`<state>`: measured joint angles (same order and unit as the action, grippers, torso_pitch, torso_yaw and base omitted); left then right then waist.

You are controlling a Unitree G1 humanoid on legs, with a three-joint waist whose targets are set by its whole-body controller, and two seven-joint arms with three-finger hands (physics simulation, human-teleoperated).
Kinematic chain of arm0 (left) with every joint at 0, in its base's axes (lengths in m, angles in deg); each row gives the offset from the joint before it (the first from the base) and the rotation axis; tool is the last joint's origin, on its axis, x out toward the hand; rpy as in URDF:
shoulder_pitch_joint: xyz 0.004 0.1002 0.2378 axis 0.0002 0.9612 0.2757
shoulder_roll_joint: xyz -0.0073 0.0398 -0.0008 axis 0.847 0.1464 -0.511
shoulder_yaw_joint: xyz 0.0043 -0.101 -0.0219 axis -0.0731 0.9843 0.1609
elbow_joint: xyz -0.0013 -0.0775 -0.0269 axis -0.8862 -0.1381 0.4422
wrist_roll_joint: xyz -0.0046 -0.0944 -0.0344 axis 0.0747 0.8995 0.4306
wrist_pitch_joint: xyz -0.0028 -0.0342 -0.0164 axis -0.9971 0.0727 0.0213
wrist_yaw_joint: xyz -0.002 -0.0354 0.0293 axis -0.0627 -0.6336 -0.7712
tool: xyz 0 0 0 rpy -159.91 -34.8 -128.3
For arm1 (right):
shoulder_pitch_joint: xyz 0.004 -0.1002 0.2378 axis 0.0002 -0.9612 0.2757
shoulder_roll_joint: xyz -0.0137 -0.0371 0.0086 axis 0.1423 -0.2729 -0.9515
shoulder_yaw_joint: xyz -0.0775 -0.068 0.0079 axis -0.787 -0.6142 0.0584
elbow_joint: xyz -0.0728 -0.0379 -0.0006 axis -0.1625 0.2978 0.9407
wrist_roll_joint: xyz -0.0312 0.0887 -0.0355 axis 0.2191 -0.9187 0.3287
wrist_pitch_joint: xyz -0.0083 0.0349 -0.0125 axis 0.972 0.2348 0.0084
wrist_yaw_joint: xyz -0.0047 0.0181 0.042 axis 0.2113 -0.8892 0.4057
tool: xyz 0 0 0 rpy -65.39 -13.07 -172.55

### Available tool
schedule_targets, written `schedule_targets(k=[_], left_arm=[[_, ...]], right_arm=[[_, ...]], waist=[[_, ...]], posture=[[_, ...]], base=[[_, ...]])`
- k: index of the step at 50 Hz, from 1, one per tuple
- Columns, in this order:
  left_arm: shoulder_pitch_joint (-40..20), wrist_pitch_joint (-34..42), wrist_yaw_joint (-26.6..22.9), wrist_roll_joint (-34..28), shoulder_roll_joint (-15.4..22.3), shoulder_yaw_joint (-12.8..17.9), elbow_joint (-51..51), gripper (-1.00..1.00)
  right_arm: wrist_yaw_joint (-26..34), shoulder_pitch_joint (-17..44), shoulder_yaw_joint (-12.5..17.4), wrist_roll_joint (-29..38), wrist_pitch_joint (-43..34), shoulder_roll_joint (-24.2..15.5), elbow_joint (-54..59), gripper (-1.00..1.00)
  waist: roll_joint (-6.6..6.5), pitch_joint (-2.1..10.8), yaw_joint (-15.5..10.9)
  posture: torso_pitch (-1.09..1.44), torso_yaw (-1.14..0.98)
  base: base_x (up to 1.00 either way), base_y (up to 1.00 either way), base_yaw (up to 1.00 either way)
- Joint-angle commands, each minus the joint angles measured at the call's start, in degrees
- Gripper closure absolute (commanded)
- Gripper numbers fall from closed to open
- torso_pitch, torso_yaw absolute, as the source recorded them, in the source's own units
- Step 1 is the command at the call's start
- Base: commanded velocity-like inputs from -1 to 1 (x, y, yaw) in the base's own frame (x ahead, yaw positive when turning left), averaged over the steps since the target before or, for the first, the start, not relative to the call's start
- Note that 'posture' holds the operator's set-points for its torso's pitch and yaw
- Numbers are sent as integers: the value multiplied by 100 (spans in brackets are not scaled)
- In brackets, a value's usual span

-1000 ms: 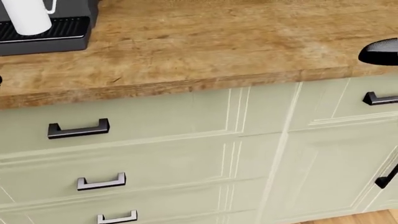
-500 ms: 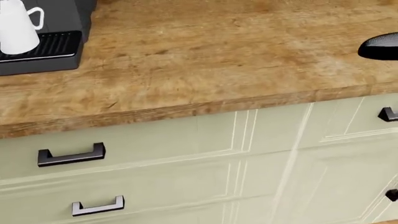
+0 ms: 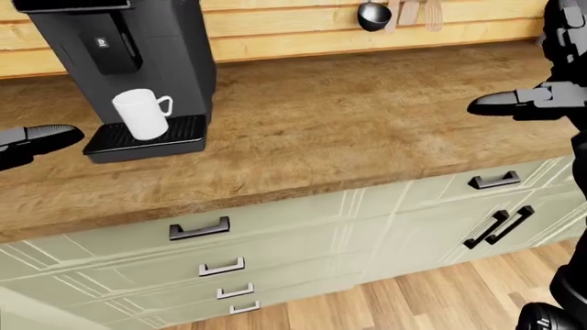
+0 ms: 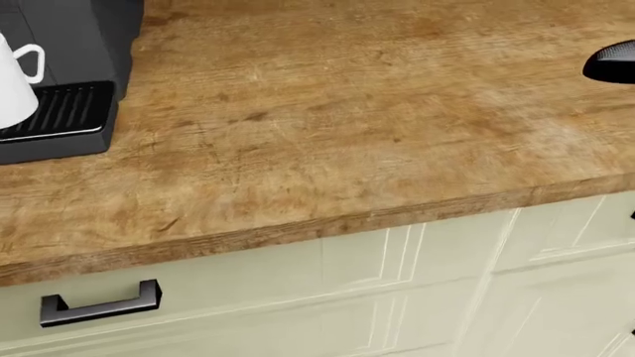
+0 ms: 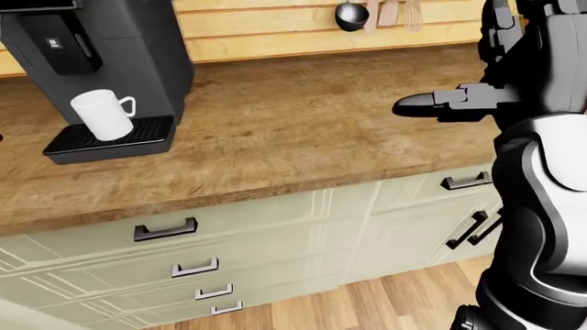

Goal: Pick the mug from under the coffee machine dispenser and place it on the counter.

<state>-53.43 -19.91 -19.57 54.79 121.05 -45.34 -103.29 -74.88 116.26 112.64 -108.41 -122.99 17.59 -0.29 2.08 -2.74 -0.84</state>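
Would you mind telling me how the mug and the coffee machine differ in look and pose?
The mug is white and rounded, whereas the coffee machine is black and boxy. The mug is far smaller than the coffee machine, which towers over it. The mug stands on the machine's drip tray, while the coffee machine stands straight on the wooden counter. Both are upright, at the left of the left-eye view.

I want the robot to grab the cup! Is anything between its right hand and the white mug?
No. In the left-eye view only bare wooden counter lies between the right hand and the mug.
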Motion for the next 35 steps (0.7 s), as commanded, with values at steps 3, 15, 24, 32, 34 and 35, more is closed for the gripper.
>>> schedule_targets(k=[3, 15, 24, 32, 34, 35], left_arm=[[-80, -112, -19, 59, 144, 67, -98, -100], [-114, -63, 34, 168, 273, 129, -87, -100], [-140, -20, 96, 272, 371, 161, -87, -100], [-86, -36, 97, 304, 398, 206, -84, -100], [-88, -34, 100, 308, 406, 204, -81, -100], [-86, -39, 97, 308, 411, 207, -74, -100]], right_arm=[[-30, 96, 72, 15, 94, -71, -60, -100], [-38, 131, 71, -9, 40, -87, -76, -100], [-46, 156, 82, -44, 4, -123, -100, -100], [-100, 159, 24, 154, 91, -85, 61, -100], [-37, 125, -9, 187, 82, -70, 3, -100], [-44, 141, -23, 257, 160, -51, 54, -100]], waist=[[3, 87, 75], [-820, 164, 176], [-311, 31, 60], [-221, 10, 85], [-237, 70, 95], [-244, 74, 94]], posture=[[0, 0], [0, 0], [0, 0], [0, 0], [0, 0], [0, 0]], base=[[16, 9, 0], [16, 14, 0], [16, 15, 0], [7, 7, 0], [0, 0, 0], [0, 0, 0]])
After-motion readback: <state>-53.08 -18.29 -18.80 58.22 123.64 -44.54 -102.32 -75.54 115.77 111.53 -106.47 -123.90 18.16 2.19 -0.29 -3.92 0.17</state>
